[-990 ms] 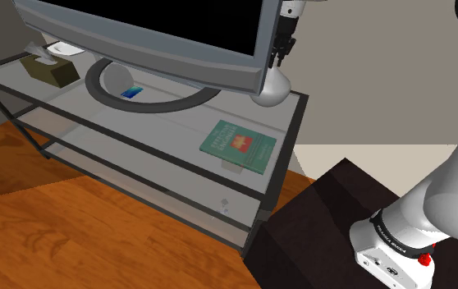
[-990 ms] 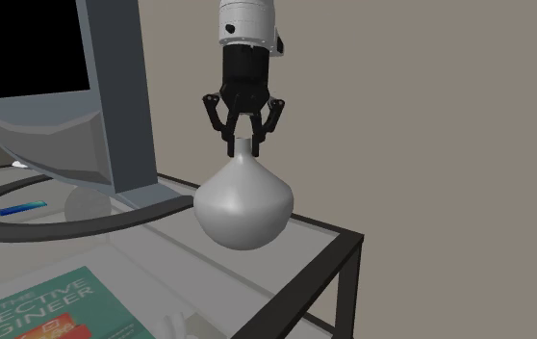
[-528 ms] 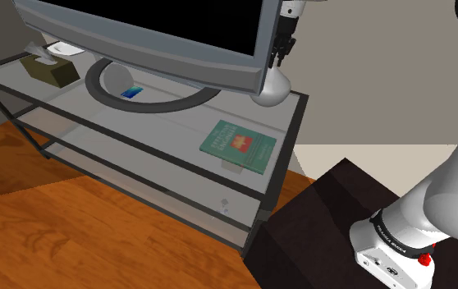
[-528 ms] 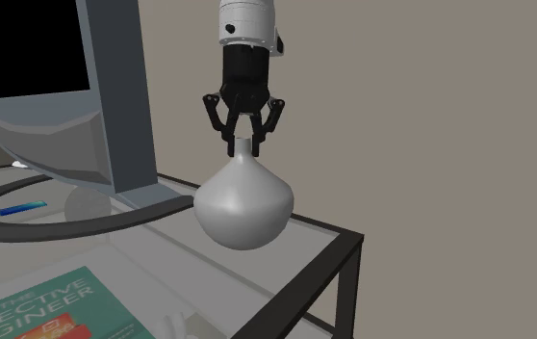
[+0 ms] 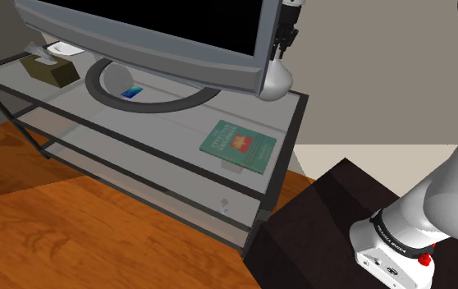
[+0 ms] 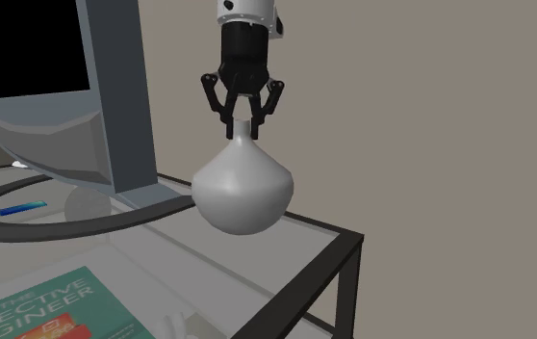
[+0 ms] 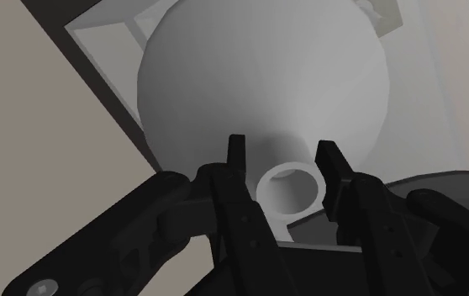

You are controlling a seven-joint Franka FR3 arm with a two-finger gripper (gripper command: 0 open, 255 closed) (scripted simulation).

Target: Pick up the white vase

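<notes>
The vase [image 6: 241, 185] is pale grey-white, with a round belly and a short narrow neck. My black gripper [image 6: 242, 129] points straight down and is shut on the neck. In the second exterior view the vase hangs a little above the glass stand's corner. In the shoulder view the vase [image 5: 275, 78] hangs beside the television's lower right corner, under the gripper [image 5: 282, 51]. In the wrist view the fingers clasp the neck's open rim [image 7: 289, 188] from both sides, gripper [image 7: 285, 172], with the belly [image 7: 262, 80] beyond.
A large television [image 5: 149, 29] on a curved base [image 5: 149, 97] stands close beside the vase. On the glass stand [image 5: 285, 156] lie a green book [image 5: 238, 145], a small blue item [image 5: 130, 92] and a tissue box [image 5: 49, 69]. The wooden floor [image 5: 80, 234] lies below.
The gripper has risen with the vase in it; the vase now hangs slightly higher above the glass top than in the earlier frames.
</notes>
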